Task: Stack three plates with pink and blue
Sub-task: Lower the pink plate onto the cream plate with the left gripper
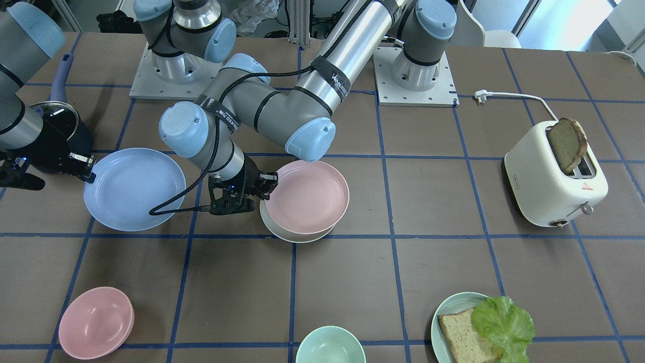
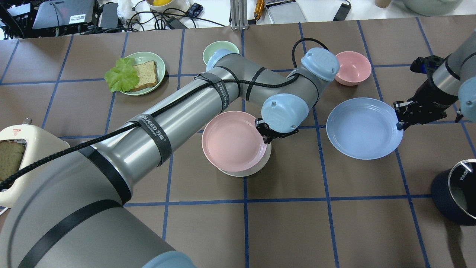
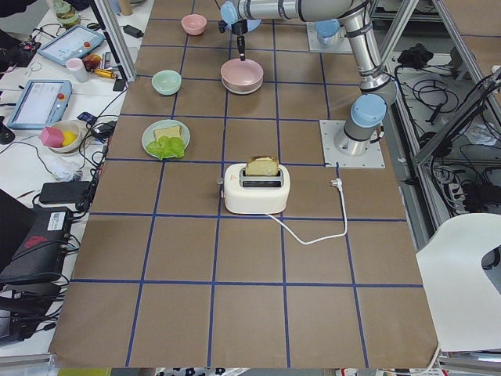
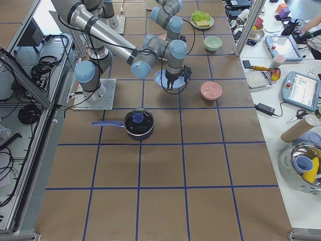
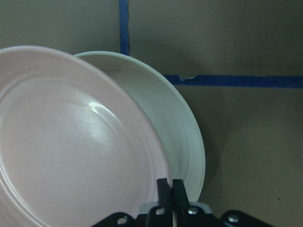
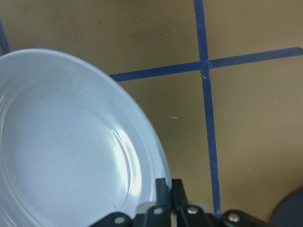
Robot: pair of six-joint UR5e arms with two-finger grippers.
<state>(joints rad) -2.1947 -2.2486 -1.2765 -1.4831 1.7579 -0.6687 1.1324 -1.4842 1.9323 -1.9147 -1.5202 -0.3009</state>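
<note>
The pale pink plate (image 1: pixel 307 196) lies over the cream-white plate (image 1: pixel 295 236), shifted a little toward the robot. My left gripper (image 1: pixel 263 187) is shut on the pink plate's rim; the left wrist view shows the fingers (image 5: pixel 169 189) pinched on that rim, with the cream-white plate (image 5: pixel 180 127) below. I cannot tell whether the pink plate rests on it. The light blue plate (image 2: pixel 362 128) sits to the right of them in the overhead view. My right gripper (image 2: pixel 399 116) is shut on its rim, as the right wrist view shows (image 6: pixel 168 189).
A pink bowl (image 2: pixel 352 67) and a green bowl (image 2: pixel 221 50) stand at the far side. A green plate (image 2: pixel 160 67) there holds bread and lettuce. A toaster (image 2: pixel 22 156) with bread stands at the left edge, a dark pot (image 2: pixel 457 193) at the near right.
</note>
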